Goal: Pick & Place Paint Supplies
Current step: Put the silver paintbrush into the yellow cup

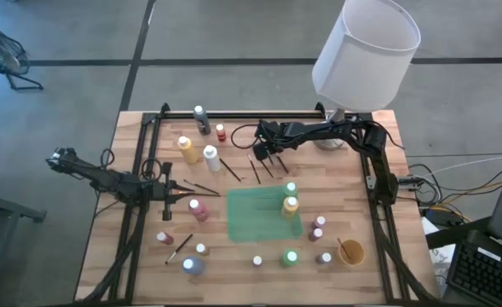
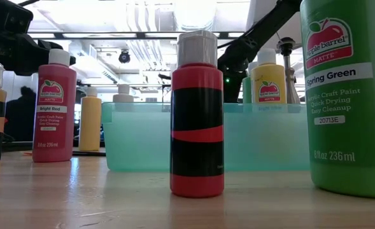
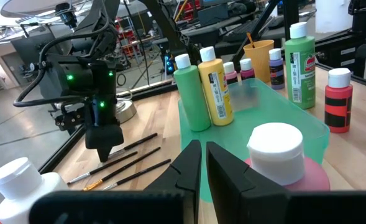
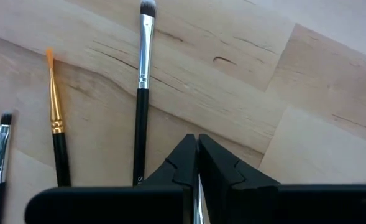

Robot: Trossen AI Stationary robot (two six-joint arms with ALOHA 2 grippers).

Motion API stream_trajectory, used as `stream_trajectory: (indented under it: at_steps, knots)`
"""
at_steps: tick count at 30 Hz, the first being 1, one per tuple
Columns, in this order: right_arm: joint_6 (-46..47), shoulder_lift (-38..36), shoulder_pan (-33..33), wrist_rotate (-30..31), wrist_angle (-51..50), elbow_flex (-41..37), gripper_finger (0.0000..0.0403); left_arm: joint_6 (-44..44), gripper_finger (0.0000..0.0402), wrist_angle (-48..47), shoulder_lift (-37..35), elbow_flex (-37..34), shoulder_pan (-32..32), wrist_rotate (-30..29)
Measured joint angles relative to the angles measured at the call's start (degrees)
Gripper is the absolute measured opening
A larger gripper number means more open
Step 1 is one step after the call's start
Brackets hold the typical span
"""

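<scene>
Brushes [image 4: 141, 93], thin and dark-handled with silver ferrules, lie side by side on the counter [image 1: 353, 205] behind the green tub [image 1: 255, 217]; one has an orange tip. Right tool [image 4: 197, 146] hangs directly over them, fingers clenched together; a thin silver sliver shows between the tips in the right wrist view, but what it is I cannot tell. Left tool [image 3: 204, 163] sits raised above the counter's left side, fingers nearly closed with nothing between them, just beside a white-capped pink bottle [image 3: 285, 165].

Low view alone reads labels: Bright Red [image 2: 52, 105], Spring Green [image 2: 346, 95]. High view alone shows bottles scattered all round the tub.

Green and yellow bottles [image 1: 291, 198] stand in the tub. Tan cup [image 1: 350, 251] holds a stick.
</scene>
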Motion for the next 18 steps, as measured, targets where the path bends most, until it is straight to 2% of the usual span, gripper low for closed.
stream_trajectory:
  at_steps: [8, 18]
  knots:
    - [-3.95, -3.08, 0.14, 1.30, -2.18, -0.52, 0.0008, 0.02, 0.0030, 0.00, 0.00, 0.00, 0.00, 0.00]
    - [-8.49, -14.73, 2.40, 7.70, 0.72, -0.33, 0.0008, 0.01, 0.0030, 0.00, 0.00, 0.01, 0.00, 0.00]
